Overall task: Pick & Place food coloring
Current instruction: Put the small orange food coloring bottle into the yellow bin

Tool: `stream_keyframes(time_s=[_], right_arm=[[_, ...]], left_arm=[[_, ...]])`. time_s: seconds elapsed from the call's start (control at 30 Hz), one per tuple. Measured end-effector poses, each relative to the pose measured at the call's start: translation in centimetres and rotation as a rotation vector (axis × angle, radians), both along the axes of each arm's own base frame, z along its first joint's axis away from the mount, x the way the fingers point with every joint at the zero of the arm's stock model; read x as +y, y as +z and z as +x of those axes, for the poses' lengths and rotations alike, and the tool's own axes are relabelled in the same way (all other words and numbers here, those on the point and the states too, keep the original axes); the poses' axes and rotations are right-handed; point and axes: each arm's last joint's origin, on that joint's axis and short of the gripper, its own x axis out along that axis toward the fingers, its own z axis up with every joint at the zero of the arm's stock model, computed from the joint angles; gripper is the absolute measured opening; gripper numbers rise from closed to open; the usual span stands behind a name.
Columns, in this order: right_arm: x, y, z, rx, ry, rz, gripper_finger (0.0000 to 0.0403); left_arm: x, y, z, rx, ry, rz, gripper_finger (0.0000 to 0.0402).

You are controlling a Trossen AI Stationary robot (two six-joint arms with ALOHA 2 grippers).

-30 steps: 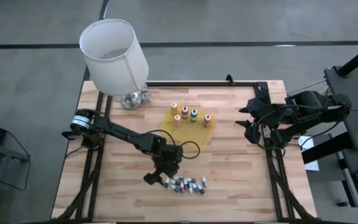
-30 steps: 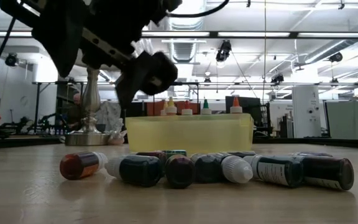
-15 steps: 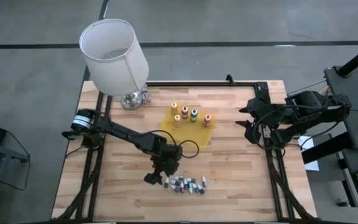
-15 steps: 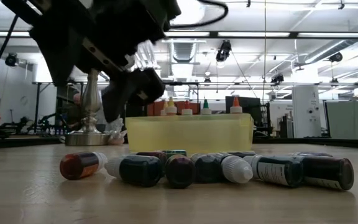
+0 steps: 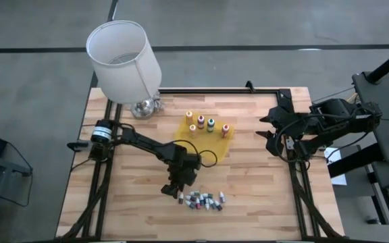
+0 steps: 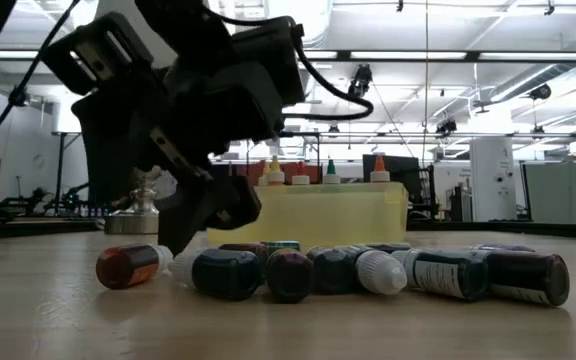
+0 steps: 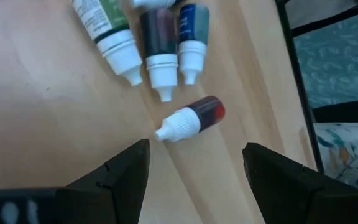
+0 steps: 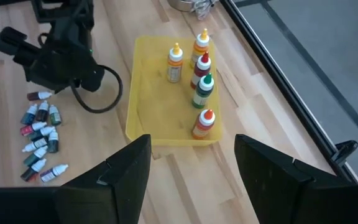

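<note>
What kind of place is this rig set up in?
Probably a robotics lab or workshop in an industrial hall. The low view shows exposed ceiling ducts and strip lights behind the wooden table, and more equipment racks stand across the room.

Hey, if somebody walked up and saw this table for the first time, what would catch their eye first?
Probably the big white lampshade leaning over the table's far left corner. Next, the yellow tray mid-table, holding five upright squeeze bottles. Then the left gripper, open, poised over the red vial at the end of the heap of tiny vials near the front edge; the right gripper waits open at the right side.
</note>
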Motion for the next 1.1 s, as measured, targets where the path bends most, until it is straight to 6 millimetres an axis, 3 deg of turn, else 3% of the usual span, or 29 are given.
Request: stream_keyframes(time_s=[1.1], right_arm=[[-0.02,0.02,-0.01,-0.003,-0.006,-0.002,0.0224]], left_arm=[[0.26,-0.28,0.61,0.033,0.078,-0.041,0.0231]])
